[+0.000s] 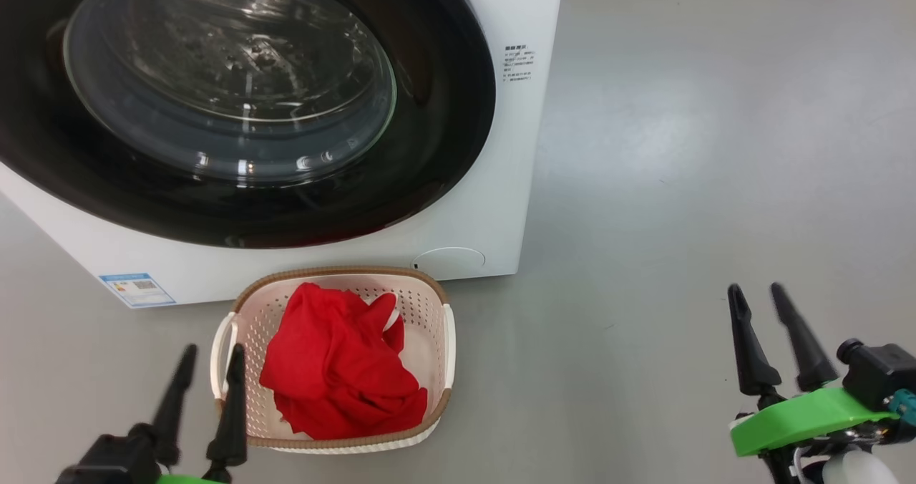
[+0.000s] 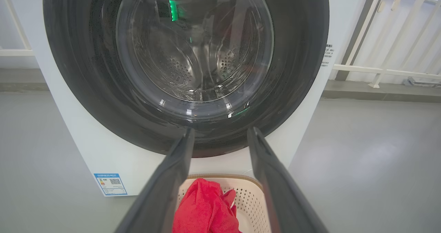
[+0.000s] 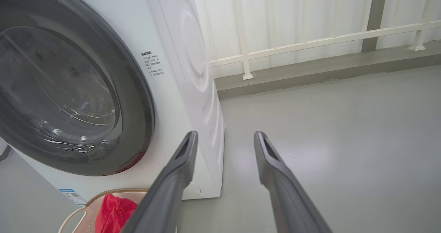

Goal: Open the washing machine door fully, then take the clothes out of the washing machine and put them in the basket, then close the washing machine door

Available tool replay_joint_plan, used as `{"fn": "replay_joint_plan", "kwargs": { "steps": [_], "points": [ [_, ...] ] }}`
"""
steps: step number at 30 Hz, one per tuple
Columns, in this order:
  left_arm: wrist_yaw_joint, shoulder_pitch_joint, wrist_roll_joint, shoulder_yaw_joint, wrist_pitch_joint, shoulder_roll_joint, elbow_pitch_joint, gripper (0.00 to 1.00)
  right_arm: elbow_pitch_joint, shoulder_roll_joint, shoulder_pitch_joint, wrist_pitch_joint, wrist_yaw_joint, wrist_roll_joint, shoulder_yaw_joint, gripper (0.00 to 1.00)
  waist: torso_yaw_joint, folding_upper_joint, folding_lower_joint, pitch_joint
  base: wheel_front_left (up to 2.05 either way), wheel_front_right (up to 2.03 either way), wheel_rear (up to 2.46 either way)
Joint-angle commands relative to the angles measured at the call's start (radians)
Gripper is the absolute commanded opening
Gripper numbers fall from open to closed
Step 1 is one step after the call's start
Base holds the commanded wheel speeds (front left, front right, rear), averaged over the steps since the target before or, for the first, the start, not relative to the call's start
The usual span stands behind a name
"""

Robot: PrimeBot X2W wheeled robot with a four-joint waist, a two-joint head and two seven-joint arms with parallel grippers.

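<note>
Washing machine door (image 1: 236, 90) appears shut flush on the washing machine (image 1: 515, 147); the red clothes (image 1: 336, 369) lie in the basket (image 1: 429, 305).

The door stands ahead of and above the left gripper (image 1: 212, 351), its round face square to that gripper's fingers in the left wrist view. The right gripper (image 1: 755, 288) sits well off to the door's right over bare floor (image 1: 680, 183), so the left arm is nearer. Both sets of jaws are spread apart and empty. The basket rests on the floor just below the door. Judgement: all steps look done, and any final seating push would fall to the left arm, straight forward.
</note>
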Motion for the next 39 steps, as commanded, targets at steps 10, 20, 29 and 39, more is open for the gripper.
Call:
{"fn": "replay_joint_plan", "kwargs": {
  "steps": [10, 20, 29, 39],
  "points": [
    [0.0, 0.001, -0.064, 0.001, 0.022, -0.019, 0.056, 0.0, 0.052, 0.022, 0.001, 0.017, 0.0, 0.056, -0.001, 0.0, 0.002, -0.0001, 0.0017, -0.007, 0.0, 0.0, 0.0],
    [0.001, -0.007, -0.175, 0.005, 0.051, -0.019, 0.058, 0.0, 0.046, 0.022, -0.003, 0.046, 0.0, 0.152, -0.005, 0.0, 0.006, -0.0001, 0.0001, -0.014, 0.0, 0.0, 0.0],
    [0.0, -0.012, -0.264, 0.008, 0.074, -0.019, 0.06, 0.0, 0.04, 0.023, -0.005, 0.069, 0.0, 0.229, -0.008, 0.0, 0.01, -0.0001, 0.0, -0.021, 0.0, 0.0, 0.0],
    [-0.001, -0.019, -0.376, 0.013, 0.103, -0.019, 0.063, 0.0, 0.032, 0.023, -0.008, 0.099, 0.0, 0.325, -0.013, 0.0, 0.014, -0.0001, 0.0, -0.03, 0.0, 0.0, 0.0]
  ]
}}
